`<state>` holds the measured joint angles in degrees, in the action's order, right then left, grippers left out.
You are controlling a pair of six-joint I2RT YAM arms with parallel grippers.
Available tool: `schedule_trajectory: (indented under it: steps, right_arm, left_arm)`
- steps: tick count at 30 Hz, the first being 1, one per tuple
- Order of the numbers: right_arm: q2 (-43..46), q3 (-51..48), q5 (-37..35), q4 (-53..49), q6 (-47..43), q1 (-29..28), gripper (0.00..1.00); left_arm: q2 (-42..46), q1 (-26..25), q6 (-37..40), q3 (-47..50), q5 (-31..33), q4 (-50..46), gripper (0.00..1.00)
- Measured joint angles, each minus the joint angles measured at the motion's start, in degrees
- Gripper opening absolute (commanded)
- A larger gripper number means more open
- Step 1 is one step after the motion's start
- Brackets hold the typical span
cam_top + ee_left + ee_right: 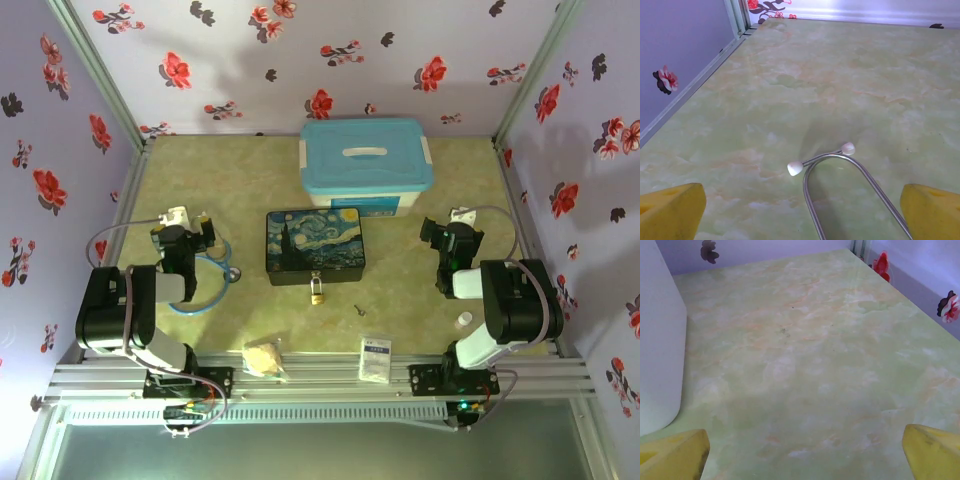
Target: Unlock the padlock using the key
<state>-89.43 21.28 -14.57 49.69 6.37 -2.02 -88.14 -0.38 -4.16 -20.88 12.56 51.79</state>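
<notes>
The padlock [316, 291] sits at the front edge of the painted box [315, 246]; it's too tiny to tell if it's hooked on. The key [358, 310] is a speck just right of it. The left gripper [186, 228] and right gripper [452, 232] are both spread wide, well apart from them and empty, with the fingers [670, 210] cut off at the frame corners.

Left arm [125, 315], lower left of the top view — glossy black housings, silver-grey link, white wrist fitting, grey cable [96, 243] looping off its side. Right arm [510, 300], lower right — same black and silver-grey build, with its own grey cable arching above. Bases [187, 382]: black blocks near the bottom edge. Finger pads [670, 212]: yellow wedges in the bottom corners of both wrist views.
</notes>
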Motion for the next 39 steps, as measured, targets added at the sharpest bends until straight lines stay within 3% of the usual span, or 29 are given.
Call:
schedule_trajectory:
  steps: [34, 39]
  right_arm:
    - [0.0, 0.0, 0.0, 0.0, 0.0, 0.0, 0.99]
    - [2.0, 0.0, 0.9, -1.9, -0.4, 0.0, 0.99]
  left_arm:
    - [0.0, -0.2, 0.3, 0.0, 0.1, 0.1, 1.0]
    - [4.7, -0.2, 0.3, 0.5, 0.3, -2.4, 1.0]
